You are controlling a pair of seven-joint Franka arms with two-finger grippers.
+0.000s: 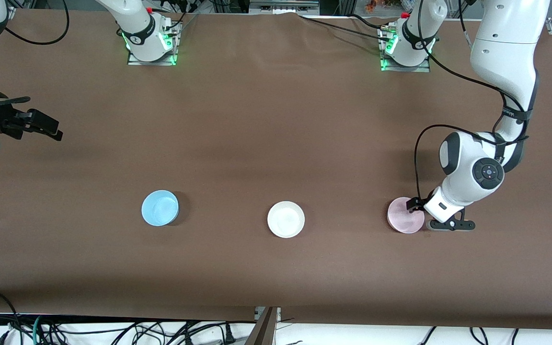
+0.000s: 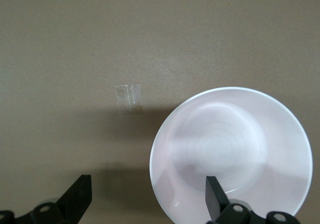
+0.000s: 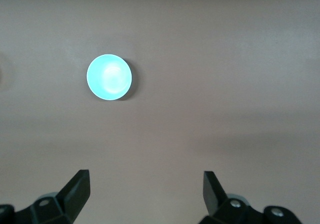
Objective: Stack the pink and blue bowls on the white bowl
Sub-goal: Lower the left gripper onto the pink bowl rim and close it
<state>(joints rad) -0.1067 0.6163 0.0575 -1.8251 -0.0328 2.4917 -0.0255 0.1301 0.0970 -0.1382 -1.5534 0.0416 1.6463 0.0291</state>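
So the left pincer (image 1: 423, 214) is down low at the pink bowl (image 1: 404, 215), fingers spread wide and holding nothing. From its wrist camera, one finger (image 2: 216, 196) hangs over the inside of the bowl and the other sits outside the rim, over bare counter (image 1: 276, 120). Looks like a rim pinch is being set up.

The three bowls sit in a row, well apart: pink toward the left arm's end, white bowl (image 1: 286, 219) in the middle, blue bowl (image 1: 160, 207) toward the right arm's end.

What could bite here:
- These bowls look light and slick, so if the inner finger lands on the sloped wall instead of straddling the rim, the bowl probably skids or flips up.
- A one-sided rim grab will likely leave the bowl hanging tilted, so it may land crooked on the white one.
- Closing too shallow could just pop it loose mid-carry.

The right pincer (image 1: 41, 125) waits up high at its own end of the counter, also spread wide and empty, with the blue bowl visible well off from it, so no clash risk yet.
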